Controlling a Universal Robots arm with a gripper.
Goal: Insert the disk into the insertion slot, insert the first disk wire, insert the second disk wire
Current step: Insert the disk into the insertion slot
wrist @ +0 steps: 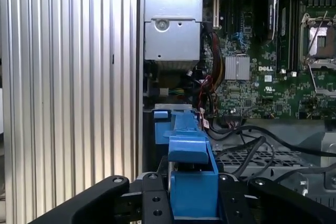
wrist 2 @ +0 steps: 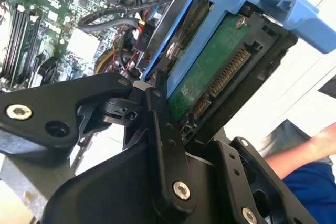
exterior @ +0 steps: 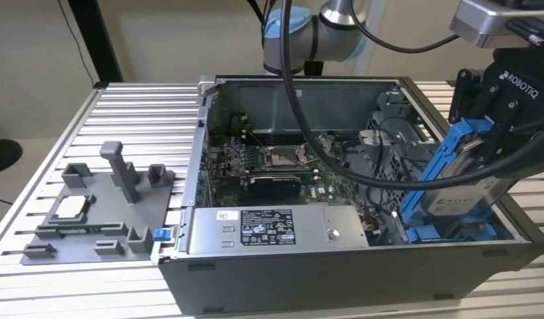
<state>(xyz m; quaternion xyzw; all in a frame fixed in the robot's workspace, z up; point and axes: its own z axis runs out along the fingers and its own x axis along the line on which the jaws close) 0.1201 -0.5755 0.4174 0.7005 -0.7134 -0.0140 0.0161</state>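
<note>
**Step in hand: disk insertion.**

1. The fingers (wrist 2: 164,129) pinch the disk (wrist 2: 210,72) across its blue carrier. The gripper (exterior: 473,143) holds it on edge at 3 o'clock in the exterior view.
2. The disk's lower end is at the slot (exterior: 442,232), at 4 o'clock. You cannot tell whether the two touch. Treat the disk as not yet seated.
3. The connector (wrist 2: 226,80) is bare, so judge both wire steps as still open.

**What seating calls for (judgement).** Keep the disk on edge and line the carrier edges up with the slot's blue rails. Keep the loose black cables clear of the path.

**Materials and shapes**

- Disk: flat, rigid and rectangular. One face is silver-grey with a pale label. The other is a green circuit board with a row of gold contacts.
- Carrier: bright blue moulded plastic, likely slightly springy.
- Slot: a grey metal bay with blue plastic rails and tabs.
- Power supply (exterior: 272,229): a grey labelled metal box at 6 o'clock in the chassis (exterior: 343,282).
- Board (exterior: 272,166): green and densely populated, at centre.
- Worktop (exterior: 139,113): ribbed aluminium. A grey moulded fixture (exterior: 103,212) stands on it at 9 o'clock.
</note>
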